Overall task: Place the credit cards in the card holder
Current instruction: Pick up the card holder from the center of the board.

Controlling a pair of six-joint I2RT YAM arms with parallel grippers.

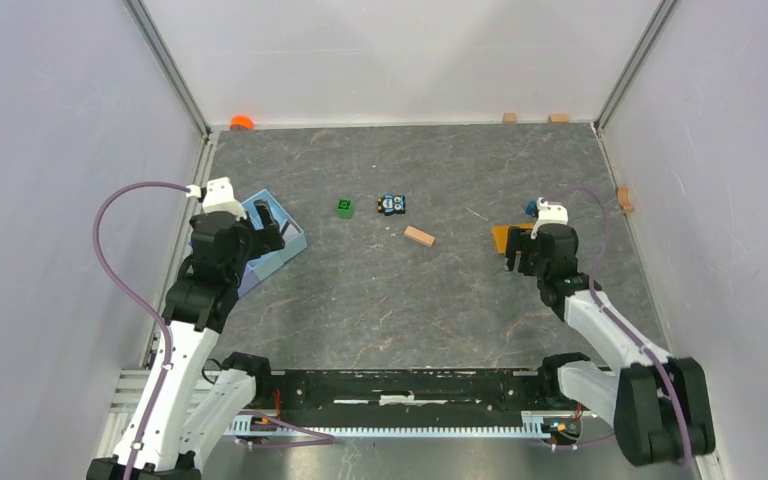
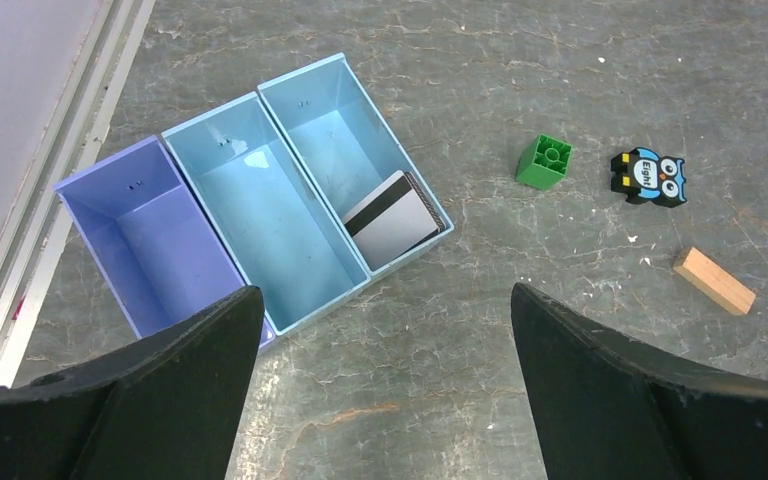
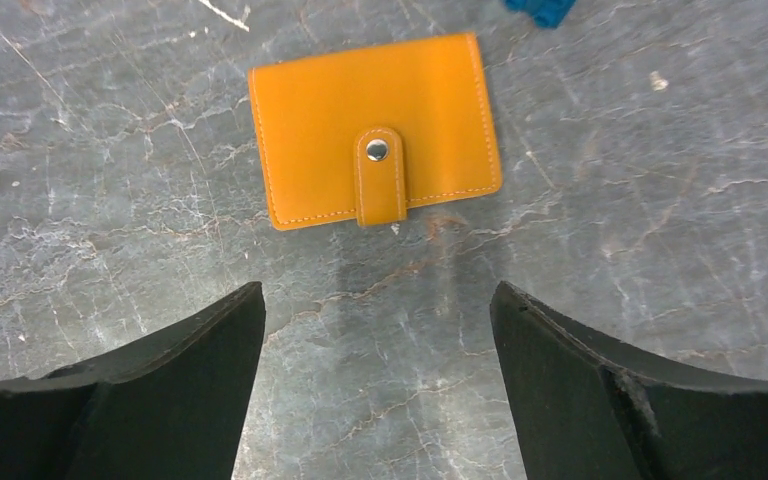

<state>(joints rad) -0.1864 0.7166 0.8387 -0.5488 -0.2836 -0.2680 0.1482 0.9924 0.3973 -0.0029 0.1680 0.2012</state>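
The credit cards (image 2: 392,218) lie stacked and leaning in the right-hand compartment of the light blue divided tray (image 2: 260,110). The top card shows a grey back with a black stripe, with a dark card edge behind it. My left gripper (image 2: 385,290) is open and empty, above the table just in front of the tray; in the top view the left gripper (image 1: 272,228) partly covers the cards. The card holder (image 3: 375,130) is an orange wallet, lying flat and closed with its snap strap fastened. My right gripper (image 3: 377,287) is open and empty, just short of it. The top view shows the right gripper (image 1: 516,256) partly covering the card holder (image 1: 503,236).
A green block (image 2: 544,162), an owl-print block (image 2: 650,177) and a wooden block (image 2: 715,281) lie mid-table, right of the tray. A small blue object (image 3: 540,8) sits just beyond the wallet. White walls enclose the table; small orange and wooden pieces lie along the far edge.
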